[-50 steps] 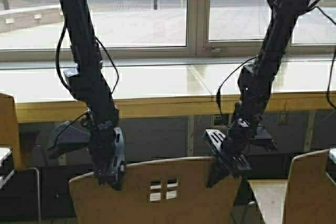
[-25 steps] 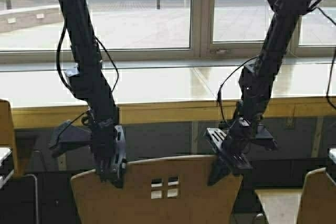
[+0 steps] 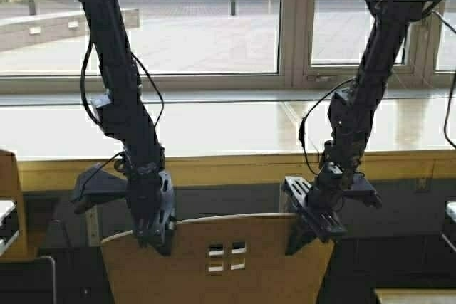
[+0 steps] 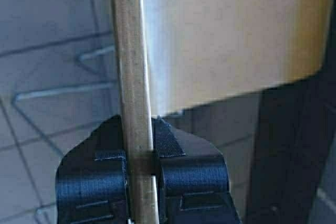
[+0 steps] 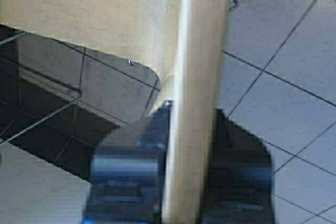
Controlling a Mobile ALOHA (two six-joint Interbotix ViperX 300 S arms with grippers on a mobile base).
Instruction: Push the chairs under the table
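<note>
A light-brown plywood chair (image 3: 221,261) with four small square holes stands at the bottom centre of the high view, its backrest facing me. My left gripper (image 3: 153,236) is shut on the backrest's left top edge, and my right gripper (image 3: 308,236) is shut on its right top edge. In the left wrist view the thin backrest edge (image 4: 134,103) runs between the dark fingers (image 4: 191,174). The right wrist view shows the same: the edge (image 5: 197,103) is clamped between the fingers (image 5: 126,174). Just ahead lies the table (image 3: 235,170), a long cream top with a yellowish wood front edge.
Another chair's backrest (image 3: 8,197) shows at the left edge, and a pale seat (image 3: 417,295) at the bottom right corner. Dark panels close the space under the table. Large windows (image 3: 199,26) rise behind it. Tiled floor (image 5: 283,51) lies below.
The robot has driven forward toward the table, carrying the held chair along. The table edge sits lower and nearer, the window frame has shifted right, and the side chairs have slid toward the frame edges.
</note>
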